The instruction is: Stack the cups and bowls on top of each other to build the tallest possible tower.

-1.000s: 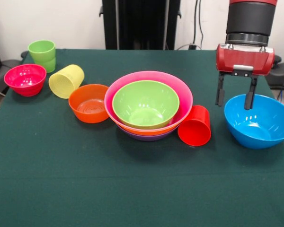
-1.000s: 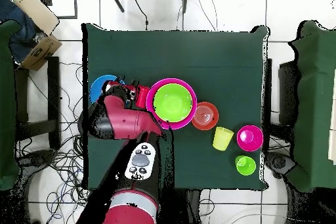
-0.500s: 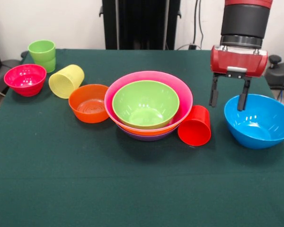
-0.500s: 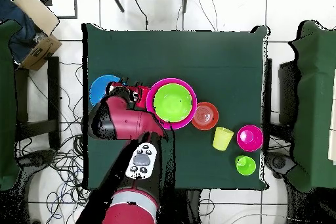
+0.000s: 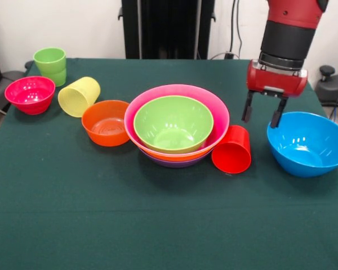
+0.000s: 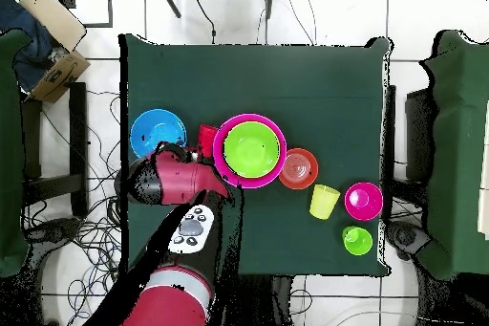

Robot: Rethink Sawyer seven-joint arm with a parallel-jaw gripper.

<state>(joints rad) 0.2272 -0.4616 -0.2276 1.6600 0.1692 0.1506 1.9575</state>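
The tower (image 5: 176, 125) stands mid-table: nested big bowls with purple, orange and pink rims and a lime-green bowl (image 5: 173, 124) innermost; it also shows in the overhead view (image 6: 249, 149). A red cup (image 5: 232, 149) lies on its side against the tower's right. A blue bowl (image 5: 308, 143) sits at the right. My gripper (image 5: 262, 114) hangs open and empty above the table, behind the gap between the red cup and the blue bowl. A small red-orange bowl (image 5: 106, 122), a tipped pale yellow cup (image 5: 78, 96), a magenta bowl (image 5: 30, 94) and an upright green cup (image 5: 50, 65) sit at the left.
The dark green tablecloth (image 5: 158, 225) covers the table. The robot's black pedestal (image 5: 168, 28) stands behind the far edge. In the overhead view the arm (image 6: 177, 184) covers the table's near-left part beside the blue bowl (image 6: 156, 131).
My gripper has come down and moved left and back, towards the red cup. It stays open and empty. Nothing on the table has moved.
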